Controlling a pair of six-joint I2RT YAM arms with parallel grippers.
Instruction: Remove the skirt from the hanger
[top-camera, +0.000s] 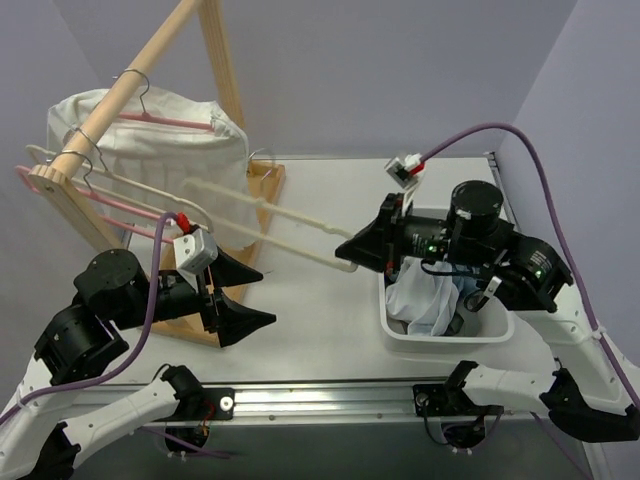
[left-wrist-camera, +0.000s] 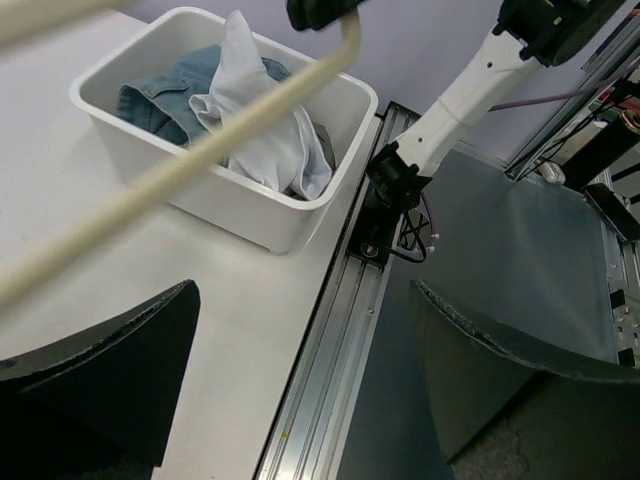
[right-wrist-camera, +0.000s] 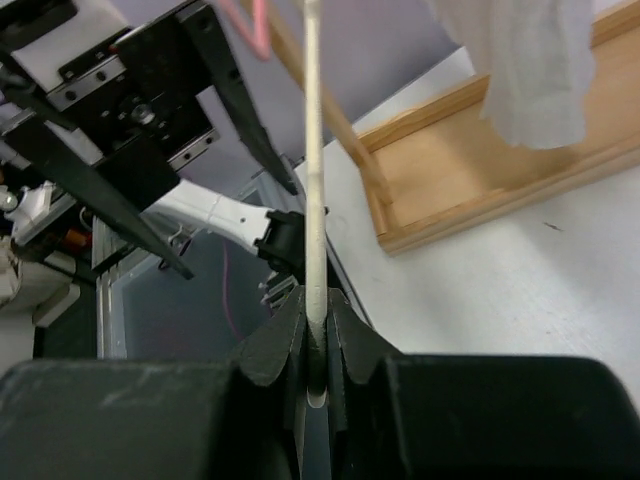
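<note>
The skirt is out of view. A bare pink hanger (top-camera: 120, 212) hangs on the wooden rack at the left, and a bit of pink (right-wrist-camera: 245, 25) shows at the top of the right wrist view. My right gripper (top-camera: 350, 245) (right-wrist-camera: 315, 320) is shut on the end of a cream hanger (top-camera: 270, 215) (right-wrist-camera: 312, 150), which reaches from the rack across the table. This cream bar (left-wrist-camera: 200, 150) crosses the left wrist view. My left gripper (top-camera: 268, 295) (left-wrist-camera: 305, 290) stands open and empty over the table's near edge, below that bar.
A white bin (top-camera: 440, 335) (left-wrist-camera: 250, 215) under my right arm holds a white shirt (left-wrist-camera: 270, 120) and a blue denim garment (left-wrist-camera: 170, 90). The wooden rack (top-camera: 130, 85) carries a white garment (top-camera: 150, 165) on another pink hanger (top-camera: 165, 122). Its base (right-wrist-camera: 480, 170) lies on the table.
</note>
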